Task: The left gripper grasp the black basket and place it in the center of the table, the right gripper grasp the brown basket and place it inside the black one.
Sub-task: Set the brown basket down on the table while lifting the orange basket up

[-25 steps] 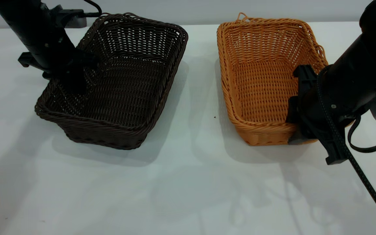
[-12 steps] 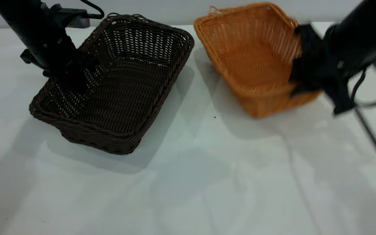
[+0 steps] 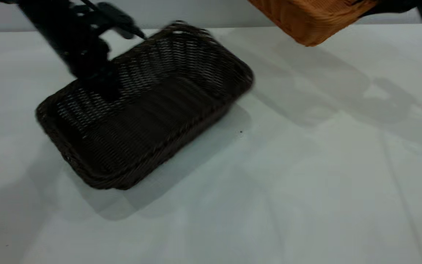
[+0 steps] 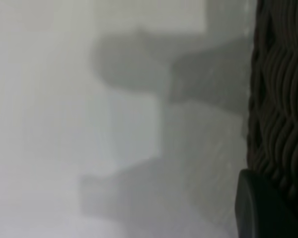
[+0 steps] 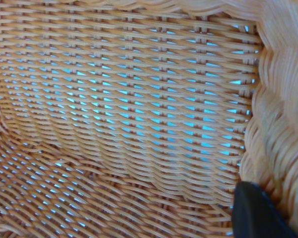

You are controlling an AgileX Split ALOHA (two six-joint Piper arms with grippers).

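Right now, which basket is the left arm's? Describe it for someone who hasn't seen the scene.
On the pale table, look left of centre: the black basket sits there skewed, with the left gripper at its far-left rim. It is very dark woven wicker, unlike the brown basket, orange-tan and lifted at the top edge.

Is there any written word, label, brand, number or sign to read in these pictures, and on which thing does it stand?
None: no text can be read in any view.
The black basket, the brown basket and the table show only plain surfaces.
The left gripper and the right gripper show no readable marking either.
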